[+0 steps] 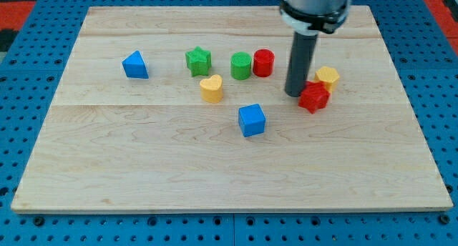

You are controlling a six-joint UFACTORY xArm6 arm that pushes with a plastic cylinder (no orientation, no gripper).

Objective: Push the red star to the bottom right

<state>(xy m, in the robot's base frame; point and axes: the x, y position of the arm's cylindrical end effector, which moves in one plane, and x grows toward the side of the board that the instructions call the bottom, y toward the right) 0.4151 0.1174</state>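
The red star [314,98] lies on the wooden board [215,167], right of centre. My tip [295,94] is down at the star's left edge, touching or nearly touching it. A yellow hexagon block [328,77] sits just above and right of the star, close to it. The dark rod rises from the tip to the arm's end at the view's top.
A red cylinder [263,62] and a green cylinder [241,66] stand left of the rod. A green star [198,61], a yellow heart [211,89], a blue cube [252,120] and a blue triangle [134,65] lie further left.
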